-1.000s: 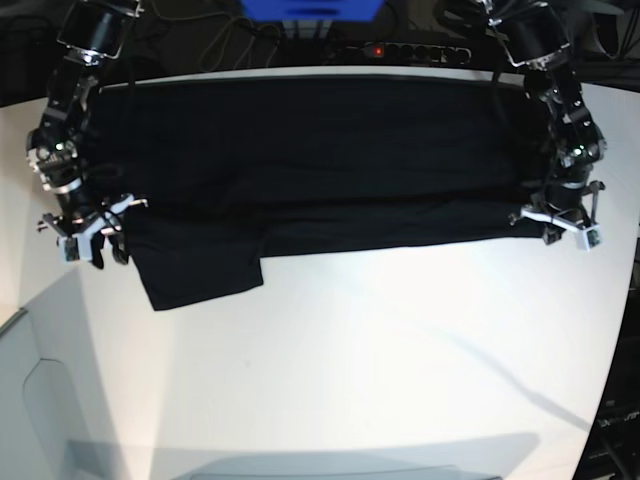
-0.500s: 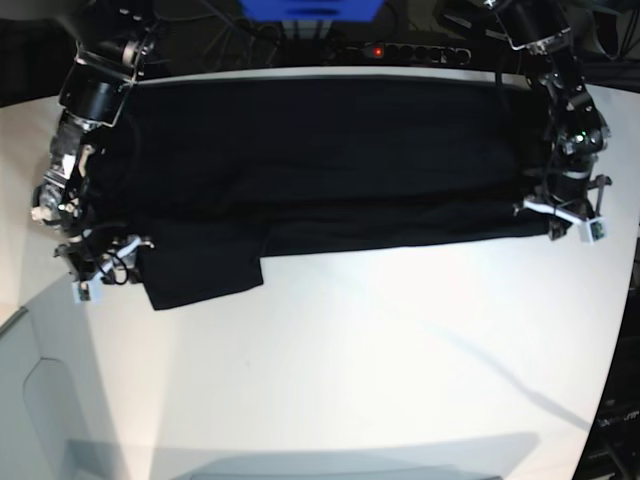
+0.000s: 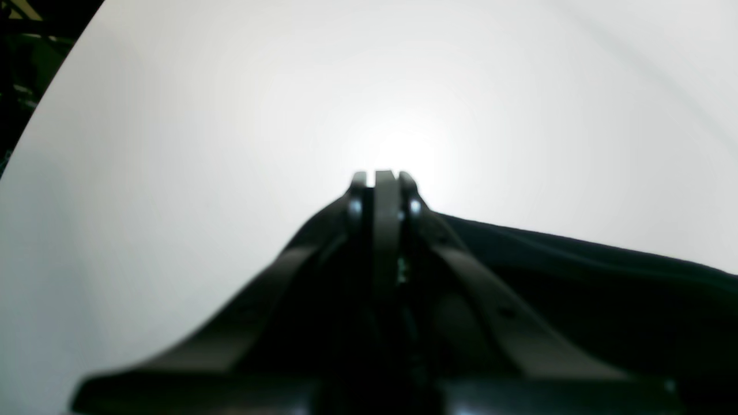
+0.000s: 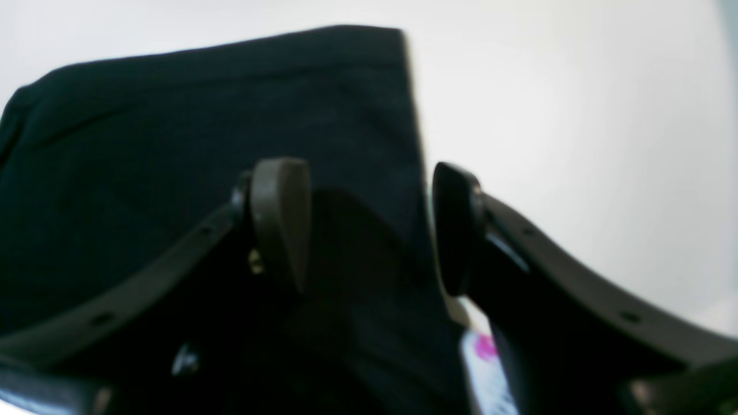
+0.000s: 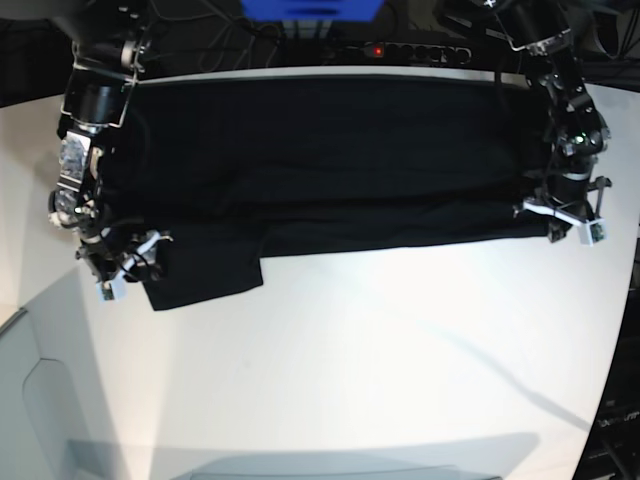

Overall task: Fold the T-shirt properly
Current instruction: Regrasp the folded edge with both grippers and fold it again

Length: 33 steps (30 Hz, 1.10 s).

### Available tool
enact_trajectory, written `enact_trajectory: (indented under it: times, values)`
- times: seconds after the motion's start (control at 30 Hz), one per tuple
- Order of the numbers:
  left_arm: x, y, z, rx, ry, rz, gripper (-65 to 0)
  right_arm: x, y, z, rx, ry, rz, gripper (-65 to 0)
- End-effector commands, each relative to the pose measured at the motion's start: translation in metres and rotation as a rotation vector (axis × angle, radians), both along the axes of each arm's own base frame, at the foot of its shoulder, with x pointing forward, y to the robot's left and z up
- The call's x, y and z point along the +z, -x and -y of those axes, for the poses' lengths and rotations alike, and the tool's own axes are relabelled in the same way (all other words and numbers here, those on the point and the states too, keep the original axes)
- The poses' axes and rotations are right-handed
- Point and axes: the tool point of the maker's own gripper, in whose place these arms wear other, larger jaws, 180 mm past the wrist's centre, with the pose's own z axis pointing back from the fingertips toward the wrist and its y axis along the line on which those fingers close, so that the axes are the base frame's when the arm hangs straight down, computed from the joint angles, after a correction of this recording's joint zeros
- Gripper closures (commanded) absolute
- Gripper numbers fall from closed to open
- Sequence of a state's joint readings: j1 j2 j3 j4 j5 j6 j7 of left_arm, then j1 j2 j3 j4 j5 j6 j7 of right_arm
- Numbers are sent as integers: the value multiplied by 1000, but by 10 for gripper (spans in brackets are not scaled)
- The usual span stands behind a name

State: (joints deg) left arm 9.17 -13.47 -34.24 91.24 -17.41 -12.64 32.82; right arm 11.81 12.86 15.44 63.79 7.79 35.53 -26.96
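Lying flat across the far half of the white table [image 5: 350, 370], the black T-shirt [image 5: 320, 160] spreads wide between both arms. The right gripper [image 4: 369, 230] hangs with jaws spread apart above the sleeve edge. The left gripper [image 3: 383, 178], jaws pressed together, sits at the opposite hem corner.

T-shirt [image 5: 320, 160] spread across far half of desk [image 5: 380, 360]. Right pincer [image 5: 125, 268] at near-left sleeve; left pincer [image 5: 570, 222] at near-right corner.
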Motion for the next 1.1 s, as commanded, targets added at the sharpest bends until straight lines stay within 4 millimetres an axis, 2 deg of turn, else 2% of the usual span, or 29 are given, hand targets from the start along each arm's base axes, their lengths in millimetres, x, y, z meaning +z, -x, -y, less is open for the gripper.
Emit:
enact_trajectory:
  times: [0.0, 0.07, 0.13, 0.27, 0.3, 0.33, 0.43, 0.57, 0.7, 0.8, 0.87, 0.93, 1.07]
  values:
    - [19, -9, -5, -2, -31, 57, -1, 3, -2, 1, 24, 21, -7, -342]
    - [18, -8, -5, -2, -31, 55, -1, 2, -2, -1, 34, 24, -9, -328]
    - [19, -8, -6, -2, -34, 55, -1, 3, -3, -2, 35, 24, -8, -283]
    - [19, -8, -7, -3, -35, 53, -1, 9, -7, 0, 33, 29, 9, -92]
    - [19, -8, -7, -3, -35, 53, -1, 16, -13, 1, 34, 36, 25, -31]
    - [19, -8, -7, -3, -35, 53, -1, 22, -15, 5, 35, 52, 39, 0]
    - [19, -8, -6, -3, -33, 55, -1, 47, -15, 7, 52, 98, 108, 0]
    - [33, -5, -8, -1, -57, 82, -1, 95, 2, -3, 105, 200, 223, 0]
    - [52, -2, -5, -14, -89, 122, -1, 134, 35, 3, 91, 298, 291, 0]
    - [59, 4, 0, -30, -111, 128, -1, 153, 59, 5, 63, 331, 328, 0]
    - [62, 9, 3, -41, -123, 126, -1, 154, 80, 10, 42, 348, 319, 0]
    - [65, 14, 7, -52, -135, 128, -1, 143, 96, 14, 58, 359, 276, 0]
    - [61, 26, 12, -65, -142, 103, -1, 122, 129, 40, -23, 364, 182, 0]
